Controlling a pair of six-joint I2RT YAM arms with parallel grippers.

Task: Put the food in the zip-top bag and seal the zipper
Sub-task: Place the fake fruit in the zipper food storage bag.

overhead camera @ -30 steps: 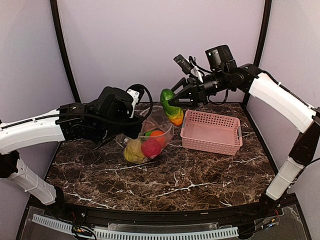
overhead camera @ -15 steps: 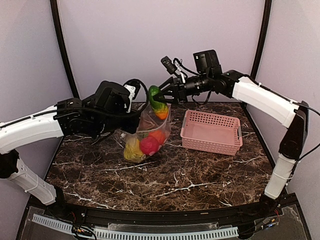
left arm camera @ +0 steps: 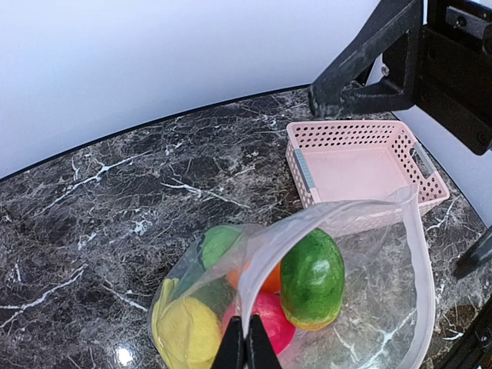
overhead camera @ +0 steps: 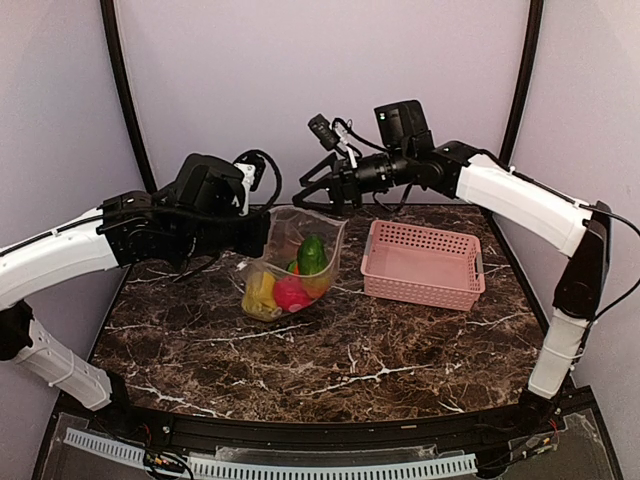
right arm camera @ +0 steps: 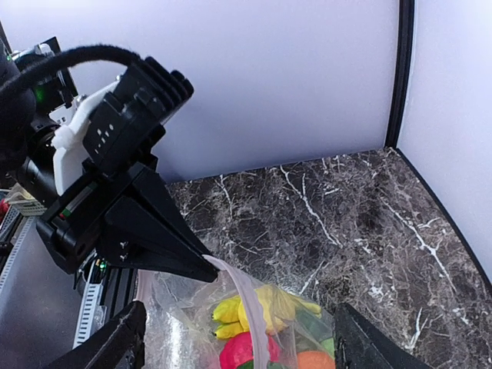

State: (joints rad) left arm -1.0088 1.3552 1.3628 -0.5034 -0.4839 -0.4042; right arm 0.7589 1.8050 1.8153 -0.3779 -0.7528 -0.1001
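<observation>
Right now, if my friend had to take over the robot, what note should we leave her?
Left end effector: shut, pinching the rim of the zip-top bag and holding its mouth open.
Right end effector: open, holding nothing, above the bag's mouth.
Food: the green-orange mango piece, red fruit, yellow pieces and more lie inside the bag. I see none on the table or in the pink basket.
Done: the food seems all bagged.
Left: the zipper is unsealed; press it shut along the mouth.
</observation>
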